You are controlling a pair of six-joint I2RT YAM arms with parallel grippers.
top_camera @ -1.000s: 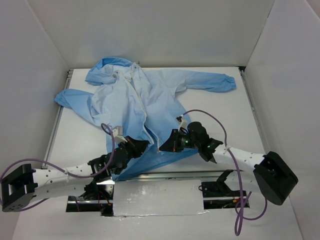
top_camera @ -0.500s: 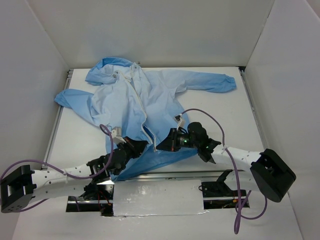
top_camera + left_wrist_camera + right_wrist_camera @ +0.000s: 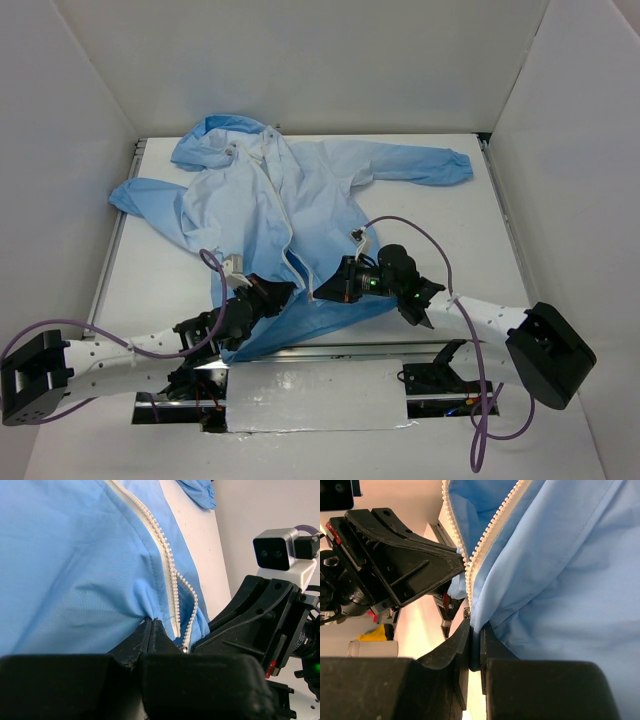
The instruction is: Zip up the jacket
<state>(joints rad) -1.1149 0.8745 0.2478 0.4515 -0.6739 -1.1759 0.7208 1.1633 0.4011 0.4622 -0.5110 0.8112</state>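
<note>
Overhead camera looks down across the table — both wrist cameras face the zipper close-up.

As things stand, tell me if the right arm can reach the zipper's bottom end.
Probably yes: the right gripper is shut on the jacket edge right beside the zipper teeth, with nothing between.

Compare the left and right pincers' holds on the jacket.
The left pincer pinches blue fabric just beside the zipper teeth; the right pincer pinches the edge at the zipper's lower end. From above, the left sits left of the zipper line, the right on its right. Both are shut on the jacket near its hem.
</note>
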